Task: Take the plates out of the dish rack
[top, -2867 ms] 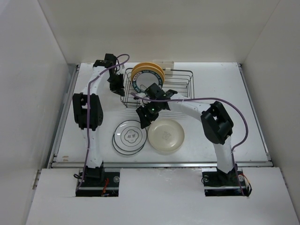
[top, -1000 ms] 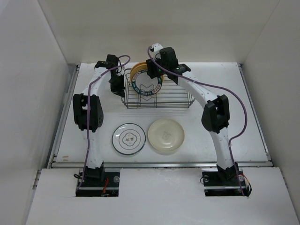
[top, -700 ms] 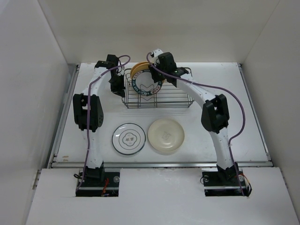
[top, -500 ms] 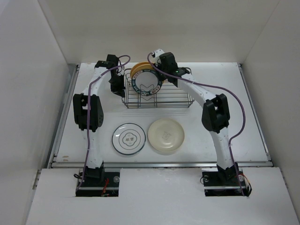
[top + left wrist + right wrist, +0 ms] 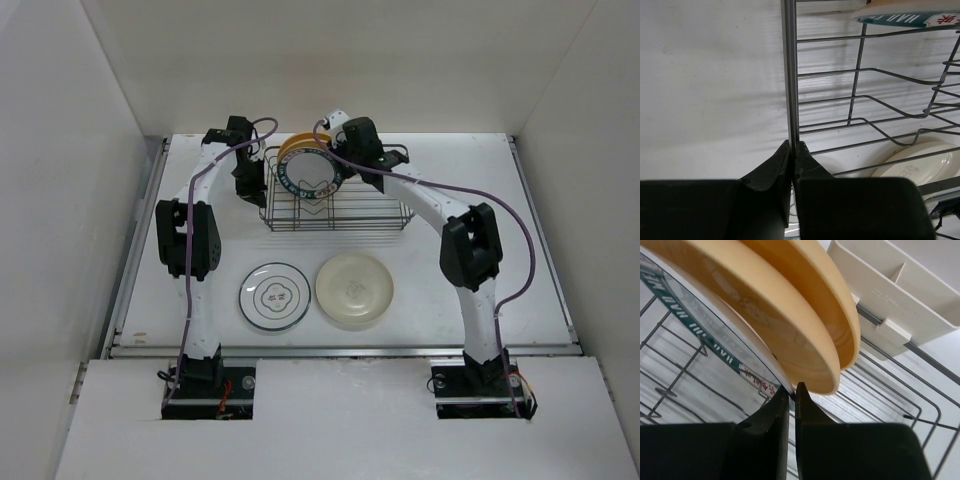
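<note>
The right claw has just snapped shut, its tips pinching the top edge of the teal-rimmed plate. That plate stands upright in the rack, just in front of the yellow plate. The left claw stays clamped on a wire at the rack's end, probably steadying it. With the ringed plate and cream plate already flat on the table, the third looks ready to lift out.

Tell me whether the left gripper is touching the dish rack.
Touching. The left wrist view shows the left gripper shut on an upright wire of the dish rack.
</note>
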